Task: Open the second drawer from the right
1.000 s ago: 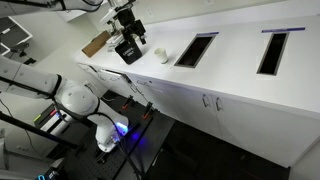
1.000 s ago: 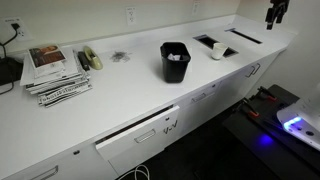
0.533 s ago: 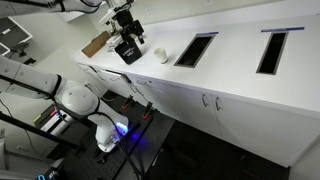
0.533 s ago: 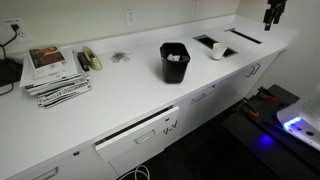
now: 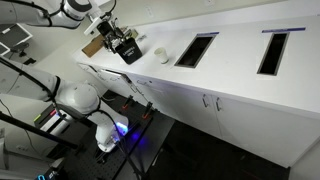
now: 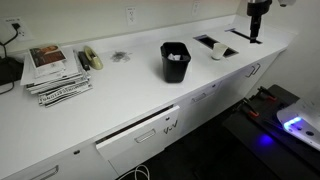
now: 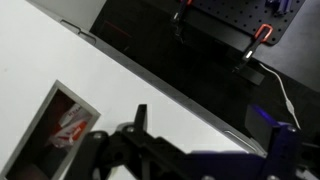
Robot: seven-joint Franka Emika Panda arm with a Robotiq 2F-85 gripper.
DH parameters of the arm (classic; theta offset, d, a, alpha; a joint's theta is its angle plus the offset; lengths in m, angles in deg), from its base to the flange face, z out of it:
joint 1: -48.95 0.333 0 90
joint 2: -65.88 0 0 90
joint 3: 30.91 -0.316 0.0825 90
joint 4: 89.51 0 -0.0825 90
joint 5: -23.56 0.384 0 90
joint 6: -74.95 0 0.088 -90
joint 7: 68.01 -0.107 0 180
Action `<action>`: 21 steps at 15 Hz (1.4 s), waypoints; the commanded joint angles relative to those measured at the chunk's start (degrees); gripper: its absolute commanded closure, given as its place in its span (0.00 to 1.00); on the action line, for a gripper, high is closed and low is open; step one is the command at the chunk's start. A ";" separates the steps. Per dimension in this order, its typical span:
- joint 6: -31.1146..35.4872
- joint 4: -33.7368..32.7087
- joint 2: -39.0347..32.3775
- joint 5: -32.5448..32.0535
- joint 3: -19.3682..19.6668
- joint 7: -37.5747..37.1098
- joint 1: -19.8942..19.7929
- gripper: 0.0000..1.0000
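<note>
The gripper is hanging lower and further left than 0.5 seconds ago, over the counter at its far right; its fingers are wide apart. The drawer is sitting well apart, under the near edge.

The gripper is open: tiny in both exterior views, but both fingers show along the bottom of the wrist view, wide apart. Arm above it cut by the top of the frame. Beside it in the wrist view, a counter cutout with something red and white inside, too blurry to name. Further along the counter, something pale in the black bin, too small to make out. Same for the print on the magazines way past that.
</note>
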 commanded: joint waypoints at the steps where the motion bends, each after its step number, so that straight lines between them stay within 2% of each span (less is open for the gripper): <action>1: 2.23 -0.06 -1.06 1.41 -4.55 1.71 5.87 0.00; 7: 10.69 -2.17 -9.10 0.60 -12.99 2.97 13.93 0.00; 13: 21.06 -3.69 -18.86 -2.28 -19.26 6.91 18.73 0.00; 15: 21.89 -4.07 -20.65 -2.37 -20.01 8.91 19.47 0.00; 16: 21.56 -2.27 -18.38 -1.64 -19.69 6.33 19.10 0.00; 21: 21.68 -3.48 -20.62 -1.75 -20.04 7.55 19.54 0.00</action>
